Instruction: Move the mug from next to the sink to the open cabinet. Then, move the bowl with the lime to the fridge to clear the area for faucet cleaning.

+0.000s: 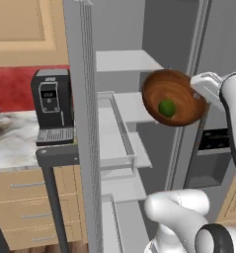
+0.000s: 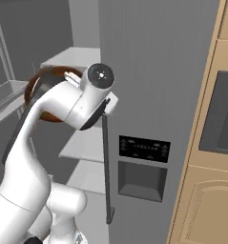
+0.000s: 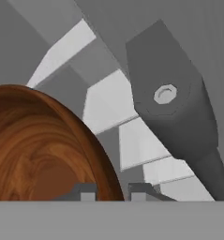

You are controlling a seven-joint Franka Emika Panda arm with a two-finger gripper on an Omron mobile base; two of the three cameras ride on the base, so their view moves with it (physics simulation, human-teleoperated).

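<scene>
Open fridge (image 1: 85,123) ahead; gripper (image 3: 111,191) clamped on tilted bowl (image 1: 173,98) rim before its shelves (image 1: 132,106), lime (image 1: 167,107) inside.

The arm (image 2: 63,105) hides most of the bowl (image 2: 36,81).

Glossy white rounded arm (image 2: 48,124) segments, dark grey joint rings, round grey cap with centre screw.

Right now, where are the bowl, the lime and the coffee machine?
bowl (image 1: 181,89): left base view, on its wooden inner wall above the fruit.
lime (image 1: 167,107): left base view, on the middle of the green fruit.
coffee machine (image 1: 53,106): left base view, on its dark front.
</scene>
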